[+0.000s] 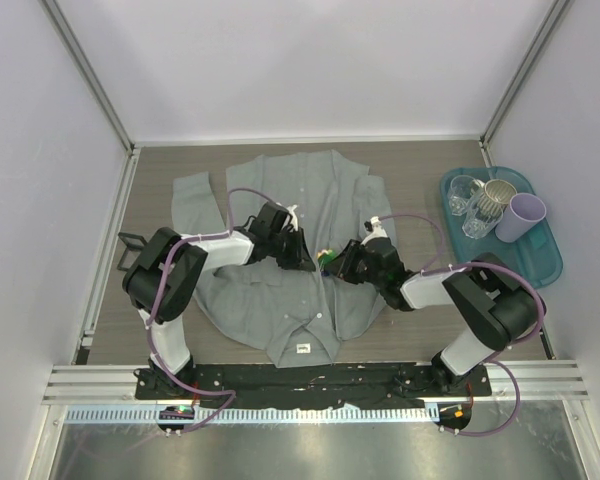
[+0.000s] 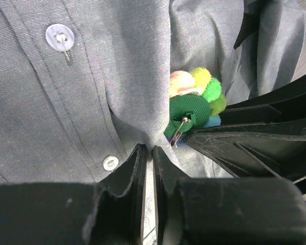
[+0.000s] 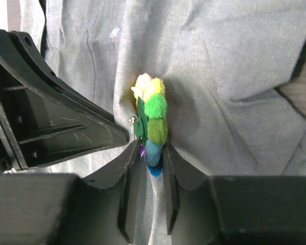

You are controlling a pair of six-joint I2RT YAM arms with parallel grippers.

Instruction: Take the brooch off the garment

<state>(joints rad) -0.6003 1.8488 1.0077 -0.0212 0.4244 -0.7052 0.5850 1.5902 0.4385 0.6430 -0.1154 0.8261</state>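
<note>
The grey shirt lies spread on the table, collar towards the arms. The rainbow flower brooch is pinned near its button placket. My left gripper is shut on a raised fold of shirt fabric right beside the brooch; in the left wrist view the gripper pinches the cloth, with the brooch just beyond. My right gripper is slightly open around the brooch's blue lower petals; in the right wrist view the brooch is edge-on, its pin clasp showing.
A teal tray with glasses and cups stands at the right. White enclosure walls ring the table. In each wrist view the other gripper's fingers sit very close, as in the right wrist view and the left wrist view.
</note>
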